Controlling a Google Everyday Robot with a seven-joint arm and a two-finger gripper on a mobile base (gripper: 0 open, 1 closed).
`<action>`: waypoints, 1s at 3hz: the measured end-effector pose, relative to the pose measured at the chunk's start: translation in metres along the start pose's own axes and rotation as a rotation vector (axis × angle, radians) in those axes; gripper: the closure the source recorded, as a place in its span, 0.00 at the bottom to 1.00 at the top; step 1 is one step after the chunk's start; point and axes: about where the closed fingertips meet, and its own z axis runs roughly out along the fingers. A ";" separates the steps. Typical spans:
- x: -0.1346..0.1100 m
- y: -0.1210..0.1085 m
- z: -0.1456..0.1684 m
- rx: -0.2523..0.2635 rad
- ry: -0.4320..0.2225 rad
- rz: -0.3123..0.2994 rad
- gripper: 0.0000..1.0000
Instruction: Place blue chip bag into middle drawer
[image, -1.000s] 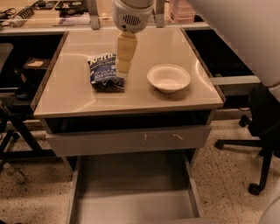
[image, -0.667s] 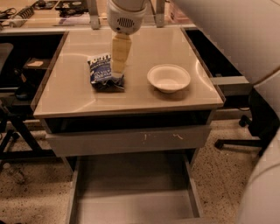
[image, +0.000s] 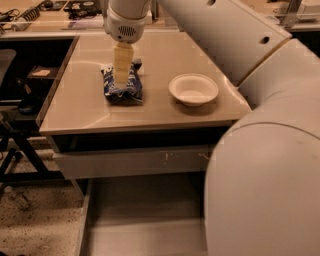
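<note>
- The robot's big white arm (image: 265, 190) is the nearest thing, and it hides one side of the middle drawer (image: 142, 220).
- The drawer is pulled out, low down, in front of the worktop (image: 165, 111). The part I can see has nothing in it. If the arm swings low on the way there, it could bump the drawer's thin side wall.
- Just above the drawer is the scratched drawer front (image: 132, 162). The bag has to go out past it and then down. If the bag is let go too soon, it could hit that front or land on the speckled floor (image: 35, 220) instead.
- The blue chip bag (image: 122, 87) lies flat on the worktop, on the side away from the big arm. It is well apart from the drawer.
- The gripper (image: 123, 76) points down at a slant over the middle of the bag. I cannot tell if the fingers are open or closed.
- The bag looks crinkly and slippery. A pinch on only a small bit of it may slip, and the bag could drop on the way up. Pushing down too hard could crush the chips.
- The white bowl (image: 193, 89) sits near the bag, on the big arm's side. A sideways swing could knock it off the worktop.
- Far back is another desk (image: 60, 20) with dark things on it. It looks too far away to get in the way.
</note>
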 end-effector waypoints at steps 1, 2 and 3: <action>-0.004 -0.005 0.022 -0.048 -0.016 -0.002 0.00; -0.006 -0.009 0.040 -0.080 -0.025 -0.003 0.00; -0.002 -0.014 0.058 -0.104 -0.024 0.010 0.00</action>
